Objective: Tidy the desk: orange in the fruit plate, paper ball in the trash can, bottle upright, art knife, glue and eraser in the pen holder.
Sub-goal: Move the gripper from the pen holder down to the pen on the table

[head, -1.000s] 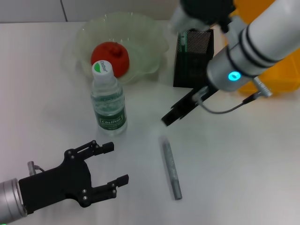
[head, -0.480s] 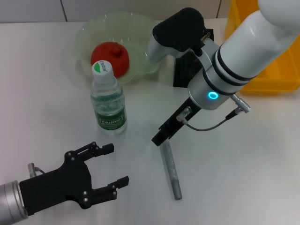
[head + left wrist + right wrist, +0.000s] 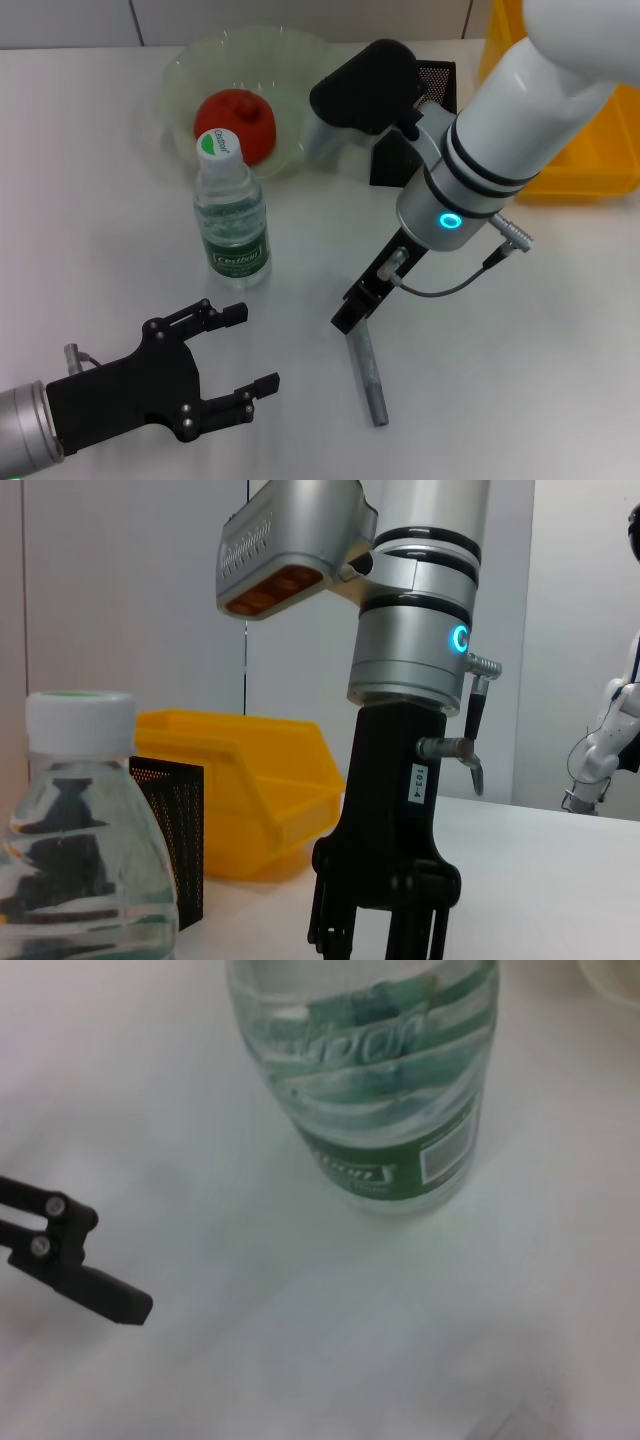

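Note:
The grey art knife (image 3: 366, 372) lies flat on the white desk. My right gripper (image 3: 351, 312) reaches down to its far end, open, with a gap between the fingers (image 3: 335, 920) in the left wrist view. The bottle (image 3: 232, 215) stands upright, also seen close up (image 3: 380, 1090). The orange (image 3: 236, 122) rests in the fruit plate (image 3: 320, 80). The black mesh pen holder (image 3: 435, 78) is mostly hidden behind my right arm. My left gripper (image 3: 240, 350) hovers open at the near left. Paper ball, trash can, glue and eraser are out of view.
A yellow bin (image 3: 590, 140) sits at the far right beside the pen holder and also shows behind the pen holder (image 3: 170, 830) in the left wrist view. One finger of the left gripper (image 3: 80, 1280) shows near the bottle in the right wrist view.
My right arm has swung from the pen holder toward me and down, bringing its gripper to the knife's far end. The left gripper has barely moved.

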